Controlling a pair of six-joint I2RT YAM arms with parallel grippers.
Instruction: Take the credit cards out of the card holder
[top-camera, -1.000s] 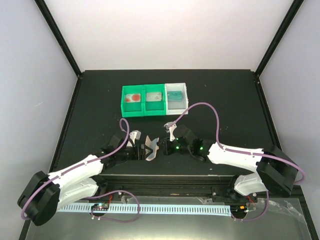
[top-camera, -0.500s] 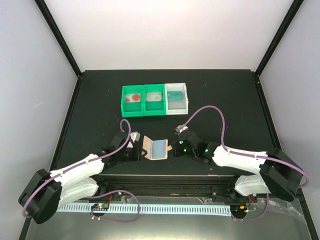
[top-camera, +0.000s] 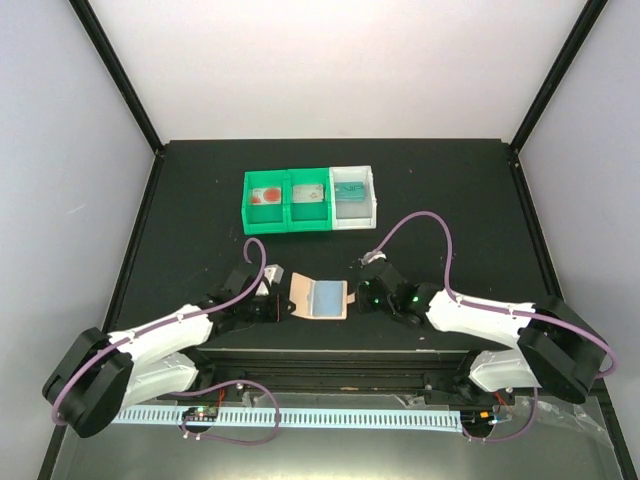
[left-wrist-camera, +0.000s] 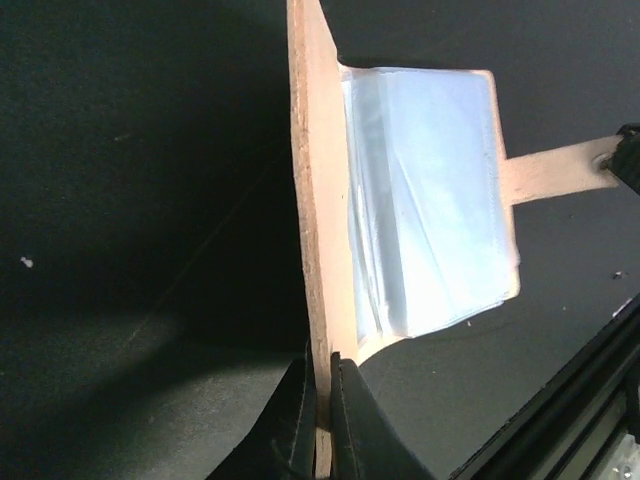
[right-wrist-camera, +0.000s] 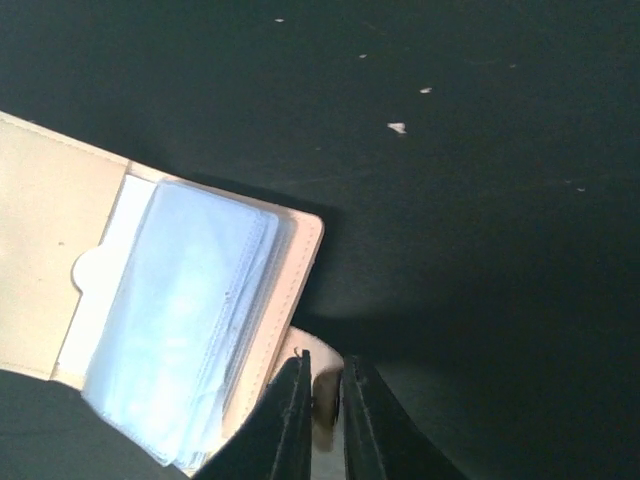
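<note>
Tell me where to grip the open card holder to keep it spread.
I'd grip the card holder by its two outer ends: the upright tan cover from the left, edge-on, as the left gripper pinches it, and the snap tab from the right, where the right gripper is opening. Both stick out past the blue-grey sleeves.

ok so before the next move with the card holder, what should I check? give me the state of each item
1. Left gripper pinching the card holder by its tan edge: ok.
2. Right gripper pinching the snap tab: no, it is opening.
3. Holder spread open between the two arms, clear sleeves facing up: ok.
4. Sleeves emptied: cannot tell. They look pale and translucent with no card edge showing, but the layers overlap.
5. Cards in the bins: ok, one in each of the three compartments.
</note>
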